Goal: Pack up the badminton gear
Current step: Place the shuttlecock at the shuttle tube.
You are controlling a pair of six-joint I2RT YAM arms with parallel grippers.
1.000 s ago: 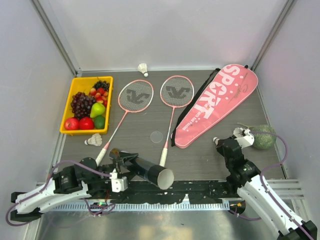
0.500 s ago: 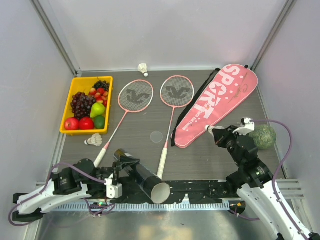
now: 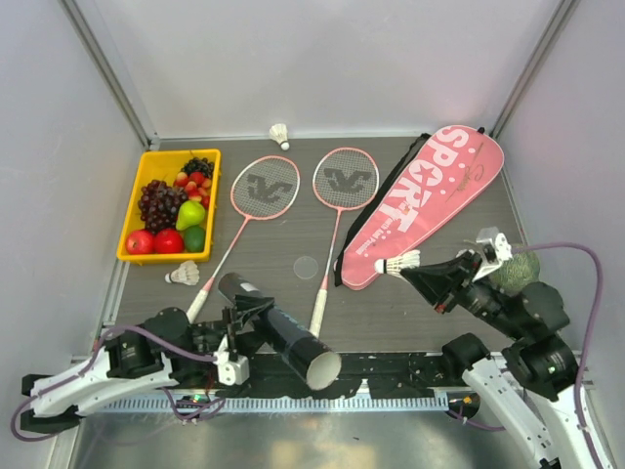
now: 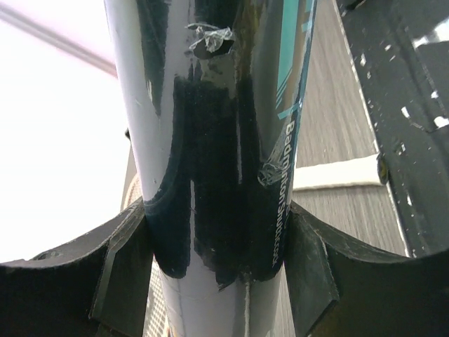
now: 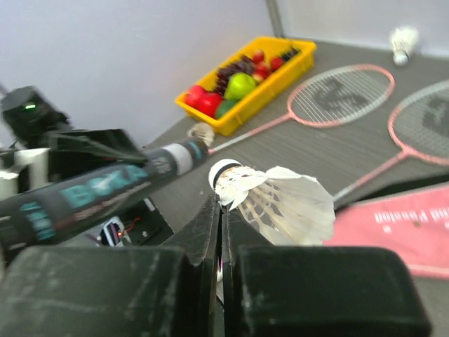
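My left gripper [image 3: 246,315] [image 4: 219,247] is shut on the long dark tube [image 3: 281,332] [image 4: 217,126], held at a slant over the near edge with its open end [image 3: 322,369] toward the camera. My right gripper [image 3: 418,273] [image 5: 222,208] is shut on the feathers of a white shuttlecock [image 3: 397,264] [image 5: 280,200], held in the air right of the tube [image 5: 91,188]. Two pink rackets [image 3: 264,188] [image 3: 344,179] lie on the table. The pink SPORT bag [image 3: 430,200] lies to their right.
A yellow tray [image 3: 146,164] of fruit stands at the left. One loose shuttlecock [image 3: 183,275] lies beside the tray's near end, another [image 3: 280,133] by the back wall. A green netted ball [image 3: 520,266] sits at the right edge, behind my right arm.
My right arm has risen and swung left from beside the green ball, carrying the shuttlecock toward the tube. The left gripper has shifted and tilted the tube slightly.
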